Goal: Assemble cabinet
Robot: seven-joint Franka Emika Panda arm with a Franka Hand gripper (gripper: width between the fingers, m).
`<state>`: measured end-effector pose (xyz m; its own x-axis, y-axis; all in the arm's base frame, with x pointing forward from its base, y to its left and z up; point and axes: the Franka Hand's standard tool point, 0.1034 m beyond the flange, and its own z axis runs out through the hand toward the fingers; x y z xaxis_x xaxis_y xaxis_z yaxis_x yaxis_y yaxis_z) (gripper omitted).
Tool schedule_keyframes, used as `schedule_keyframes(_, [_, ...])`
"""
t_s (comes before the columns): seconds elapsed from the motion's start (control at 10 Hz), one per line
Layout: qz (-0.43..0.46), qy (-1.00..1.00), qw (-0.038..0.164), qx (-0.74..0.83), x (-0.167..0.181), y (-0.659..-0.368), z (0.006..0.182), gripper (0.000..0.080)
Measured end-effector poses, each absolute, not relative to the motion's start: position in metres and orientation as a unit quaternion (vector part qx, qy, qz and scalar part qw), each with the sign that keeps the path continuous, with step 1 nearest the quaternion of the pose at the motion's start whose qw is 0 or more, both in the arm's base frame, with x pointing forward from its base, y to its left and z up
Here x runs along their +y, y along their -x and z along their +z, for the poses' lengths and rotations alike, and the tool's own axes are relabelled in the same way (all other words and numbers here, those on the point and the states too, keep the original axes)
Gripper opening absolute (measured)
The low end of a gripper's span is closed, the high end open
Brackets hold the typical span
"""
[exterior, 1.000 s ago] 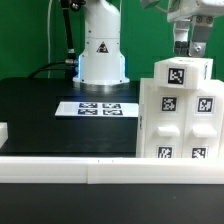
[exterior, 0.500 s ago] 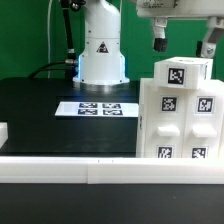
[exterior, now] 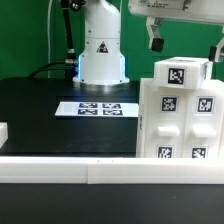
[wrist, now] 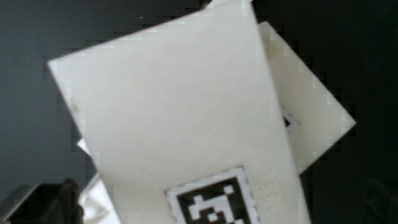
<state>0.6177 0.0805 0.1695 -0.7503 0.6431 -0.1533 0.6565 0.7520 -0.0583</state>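
Note:
The cabinet [exterior: 180, 112] is a tall white block with several black-and-white tags, standing on the black table at the exterior view's right. My gripper [exterior: 187, 45] hangs just above its top, open wide and empty, with one finger [exterior: 155, 42] to the left of the top tag and the other near the frame's right edge. In the wrist view a separate white box on the cabinet fills much of the picture, tilted, with one tag [wrist: 222, 205] on it. A dark finger [wrist: 39, 205] shows at the picture's corner beside the cabinet.
The marker board [exterior: 97, 108] lies flat on the table in front of the robot base [exterior: 102, 50]. A small white block [exterior: 3, 131] shows at the exterior view's left edge. A white rail [exterior: 100, 170] runs along the front.
The fingers stood wide apart above the cabinet's top one second ago. They are still wide apart, and the hand has turned in place.

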Motion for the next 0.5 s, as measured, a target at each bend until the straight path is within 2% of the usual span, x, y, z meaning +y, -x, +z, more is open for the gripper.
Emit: schedule_keyframes(0.5, [-0.068,-0.308,0.055,0.947,0.08,-0.614,0.156,0.0797])
